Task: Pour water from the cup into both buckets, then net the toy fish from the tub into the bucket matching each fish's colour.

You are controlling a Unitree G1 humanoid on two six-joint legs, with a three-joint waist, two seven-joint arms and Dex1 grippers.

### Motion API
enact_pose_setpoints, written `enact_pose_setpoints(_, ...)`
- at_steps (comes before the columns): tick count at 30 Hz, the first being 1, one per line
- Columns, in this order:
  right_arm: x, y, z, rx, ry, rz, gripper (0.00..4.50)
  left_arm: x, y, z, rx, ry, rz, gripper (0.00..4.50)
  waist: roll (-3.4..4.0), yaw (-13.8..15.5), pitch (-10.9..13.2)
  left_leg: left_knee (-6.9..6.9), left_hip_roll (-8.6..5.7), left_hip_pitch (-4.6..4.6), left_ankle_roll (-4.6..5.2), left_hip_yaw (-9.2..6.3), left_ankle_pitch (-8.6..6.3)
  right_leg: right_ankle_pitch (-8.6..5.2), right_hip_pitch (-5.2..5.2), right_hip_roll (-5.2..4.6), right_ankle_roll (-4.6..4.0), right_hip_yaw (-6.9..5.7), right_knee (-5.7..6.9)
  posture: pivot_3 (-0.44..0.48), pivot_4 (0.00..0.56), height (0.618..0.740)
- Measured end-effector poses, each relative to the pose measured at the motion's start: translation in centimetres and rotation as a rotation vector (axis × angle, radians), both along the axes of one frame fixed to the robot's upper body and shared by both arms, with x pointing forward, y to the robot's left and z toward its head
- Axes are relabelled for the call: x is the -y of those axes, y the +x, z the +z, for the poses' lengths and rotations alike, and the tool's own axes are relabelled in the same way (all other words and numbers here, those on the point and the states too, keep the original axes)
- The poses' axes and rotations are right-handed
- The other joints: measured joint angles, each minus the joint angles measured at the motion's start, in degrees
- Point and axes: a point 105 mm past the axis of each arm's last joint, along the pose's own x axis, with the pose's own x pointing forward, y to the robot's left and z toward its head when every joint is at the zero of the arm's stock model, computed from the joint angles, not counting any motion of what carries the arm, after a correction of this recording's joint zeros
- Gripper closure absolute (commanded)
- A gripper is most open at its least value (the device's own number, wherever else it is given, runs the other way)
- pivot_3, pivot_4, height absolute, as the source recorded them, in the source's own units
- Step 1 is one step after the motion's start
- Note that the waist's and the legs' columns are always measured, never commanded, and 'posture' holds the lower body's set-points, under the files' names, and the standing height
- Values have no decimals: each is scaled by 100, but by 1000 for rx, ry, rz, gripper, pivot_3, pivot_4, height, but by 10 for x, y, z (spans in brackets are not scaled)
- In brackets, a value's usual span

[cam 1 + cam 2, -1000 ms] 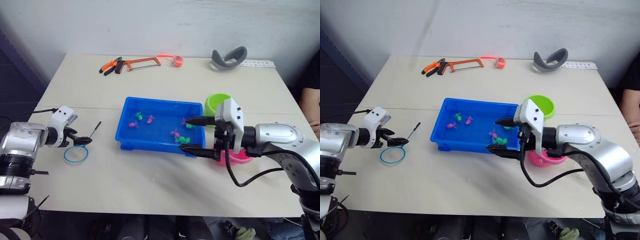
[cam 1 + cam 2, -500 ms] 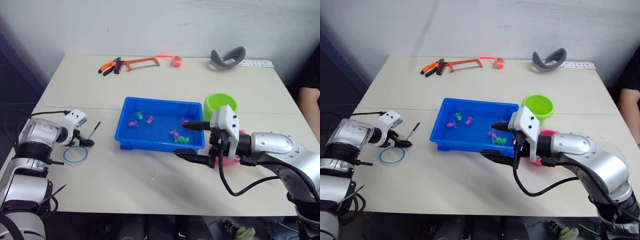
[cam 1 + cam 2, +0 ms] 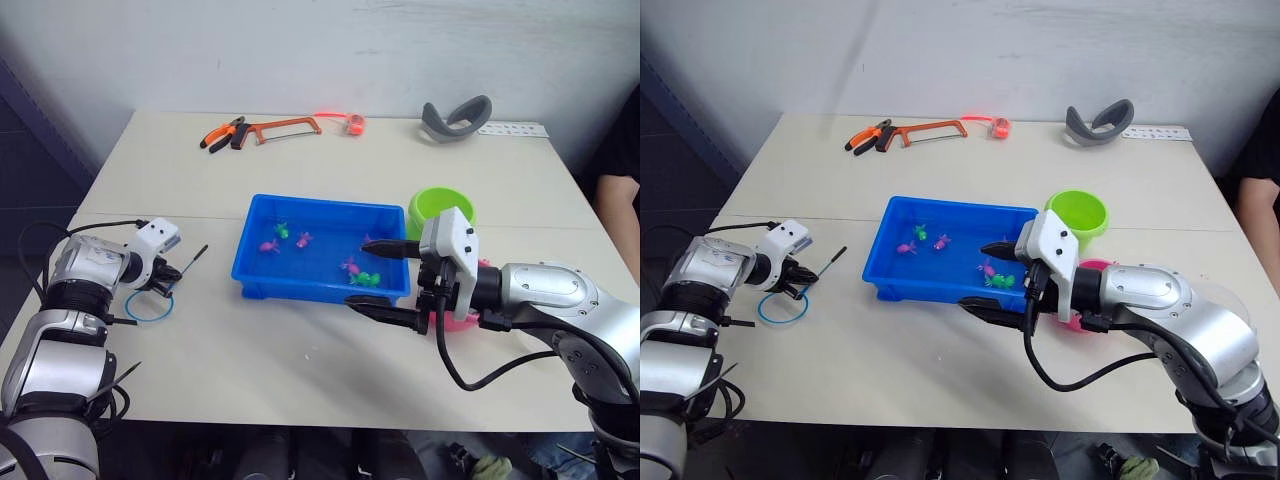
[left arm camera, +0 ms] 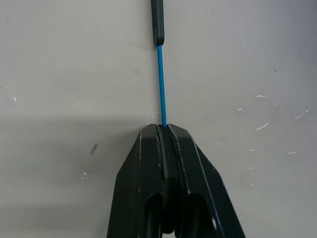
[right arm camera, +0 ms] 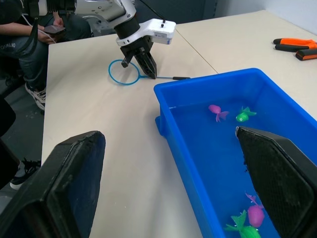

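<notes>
The blue tub (image 3: 256, 274) sits mid-table with water and several toy fish, pink (image 3: 268, 246) and green (image 3: 365, 279). Left of it the net lies flat, its light-blue hoop (image 3: 150, 305) toward me and its dark handle (image 3: 192, 262) pointing at the tub. My left gripper (image 3: 168, 281) is shut on the net's thin blue stem (image 4: 160, 84) between hoop and handle. My right gripper (image 3: 362, 275) hangs open over the tub's near right corner. The green bucket (image 3: 435, 208) stands behind it, and the pink bucket (image 3: 462, 319) is partly covered by the arm. The cup is hidden.
Along the far edge lie orange pliers (image 3: 220, 132), a hacksaw (image 3: 285, 125), an orange tape roll (image 3: 353, 122), a grey curved band (image 3: 457, 115) and a white strip (image 3: 515, 128). A person's arm (image 3: 622, 205) shows at the right table edge.
My left gripper has shifted a little toward the tub and shut on the net's stem. My right gripper moved left and nearer along the tub's front, then held still.
</notes>
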Motion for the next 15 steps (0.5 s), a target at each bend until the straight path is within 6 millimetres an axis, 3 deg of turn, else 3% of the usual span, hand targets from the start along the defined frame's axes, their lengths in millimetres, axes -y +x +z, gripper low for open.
enact_pose_setpoints(5, 7, 0, 3, 11, -23, -4, 0, -3, -2, 3, 23, -34, -28, 4481, -2, -4, 1, 1, 1, -8, 0, -2, 0, 0, -5, 0, 0, 2, -2, 0, 150, 740)
enact_pose_setpoints(8, 11, 0, 4, -6, -40, 4, 0, 0, -3, 15, 54, -102, -69, 4481, -11, -8, 6, 1, 2, -19, 0, -4, -1, 0, -12, 0, 0, 1, -8, 0, 150, 740)
enact_pose_setpoints(12, 20, -1, 13, -3, -80, 18, 0, 9, -7, 50, 113, -160, -206, 4481, -15, -8, 9, 4, 2, -29, 4, -8, -8, 0, -12, 0, 0, -1, -25, 0, 150, 740)
enact_pose_setpoints(15, 27, 1, 17, -12, -111, 29, 0, 22, -11, 87, 191, -216, -341, 4481, -16, -1, 10, 7, 2, -34, 9, -9, -12, 1, -9, 1, 2, -7, -34, 0, 150, 740)
